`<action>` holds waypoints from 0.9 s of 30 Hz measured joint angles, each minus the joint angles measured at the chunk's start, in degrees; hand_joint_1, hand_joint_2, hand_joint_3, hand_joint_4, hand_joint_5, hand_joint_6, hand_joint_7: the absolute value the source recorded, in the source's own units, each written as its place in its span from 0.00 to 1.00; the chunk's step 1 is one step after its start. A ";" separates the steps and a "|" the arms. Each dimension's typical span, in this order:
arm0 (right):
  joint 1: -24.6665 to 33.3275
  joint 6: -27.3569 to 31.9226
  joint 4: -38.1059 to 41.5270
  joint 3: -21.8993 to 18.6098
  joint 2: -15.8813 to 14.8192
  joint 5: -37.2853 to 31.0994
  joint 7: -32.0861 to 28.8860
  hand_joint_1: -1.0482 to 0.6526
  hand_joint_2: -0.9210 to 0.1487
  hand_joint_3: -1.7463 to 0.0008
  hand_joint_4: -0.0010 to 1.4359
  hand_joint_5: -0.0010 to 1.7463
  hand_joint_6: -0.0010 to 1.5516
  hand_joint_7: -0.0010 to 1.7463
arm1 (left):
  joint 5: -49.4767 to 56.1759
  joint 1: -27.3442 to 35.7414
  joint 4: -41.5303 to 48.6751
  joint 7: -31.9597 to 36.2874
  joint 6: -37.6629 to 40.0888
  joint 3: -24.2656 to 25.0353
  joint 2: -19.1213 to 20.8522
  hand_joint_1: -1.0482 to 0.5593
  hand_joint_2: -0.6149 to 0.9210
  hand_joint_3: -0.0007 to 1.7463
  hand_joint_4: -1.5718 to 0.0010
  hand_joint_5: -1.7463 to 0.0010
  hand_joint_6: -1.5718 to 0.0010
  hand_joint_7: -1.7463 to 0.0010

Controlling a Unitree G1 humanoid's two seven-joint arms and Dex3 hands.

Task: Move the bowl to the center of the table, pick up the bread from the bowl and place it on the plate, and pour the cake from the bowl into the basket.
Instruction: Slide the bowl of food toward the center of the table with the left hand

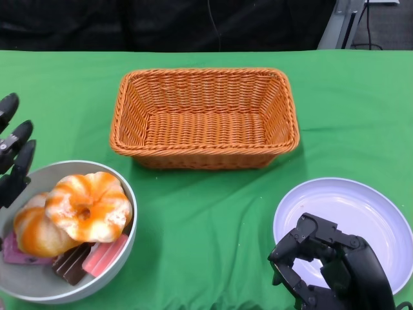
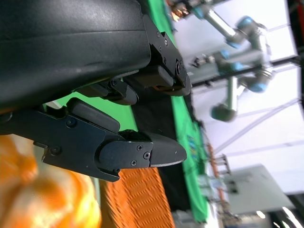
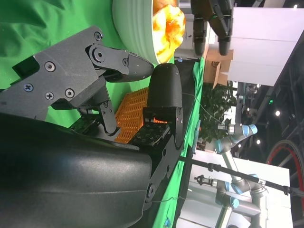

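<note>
1. Green cloth-covered table [image 1: 213,213], faintly creased, ending at a dark backdrop along the far edge in the head view.
2. Seen past the table in the wrist views: a bright hall with white partitions, a silver-and-blue jointed robot arm [image 2: 237,52], a leafy plant [image 3: 216,107] and a cardboard box [image 3: 219,66].
3. No readable brand, label or writing anywhere.
4. Orange woven wicker rectangular basket [image 1: 204,118] standing at the far centre, hollow side up.
5. Pale grey round bowl [image 1: 122,255] at the near left, not at the centre; inside it two orange-glazed white bread rolls [image 1: 87,206], one lying partly over the other, above a pink cake slice [image 1: 104,256], a brown one and a purplish one.
6. Pale lilac round plate [image 1: 381,219] at the near right, well apart from the bowl.
7. Black left hand [image 1: 14,152] just beside the bowl's left rim, fingers spread and pointing toward the basket side, gripping nothing; whether touching the rim, cannot tell.
8. Black right hand [image 1: 326,265] over the plate's near-left edge, fingers curled shut, holding nothing.
</note>
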 measured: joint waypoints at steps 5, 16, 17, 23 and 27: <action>-0.01 -0.02 0.16 -0.02 0.00 0.05 0.14 0.53 0.29 0.55 0.53 0.87 0.45 0.71 | 3.07 -1.22 4.32 5.95 0.69 -0.11 1.48 0.19 1.00 0.38 0.68 0.99 0.72 1.00; -0.04 -0.19 0.32 -0.07 0.02 0.04 0.15 0.53 0.28 0.57 0.53 0.87 0.46 0.71 | 7.52 -2.41 6.84 14.03 6.13 -0.92 3.74 0.21 1.00 0.40 0.67 0.99 0.72 0.99; -0.04 -0.20 0.32 -0.08 0.02 0.01 0.13 0.53 0.28 0.57 0.53 0.87 0.46 0.71 | 7.85 -2.46 6.98 14.27 7.02 -1.28 4.03 0.22 1.00 0.40 0.67 0.99 0.72 0.99; -0.06 -0.39 0.32 -0.07 0.07 -0.70 -0.07 0.52 0.28 0.57 0.53 0.87 0.46 0.70 | 7.32 -3.27 7.66 13.40 13.11 -1.77 4.45 0.21 1.00 0.40 0.68 0.99 0.72 1.00; -0.07 -0.41 0.32 -0.06 0.09 -0.66 -0.04 0.53 0.28 0.57 0.53 0.87 0.46 0.70 | 5.39 -4.26 8.60 11.63 17.47 -1.28 4.64 0.20 1.00 0.39 0.66 0.98 0.70 0.99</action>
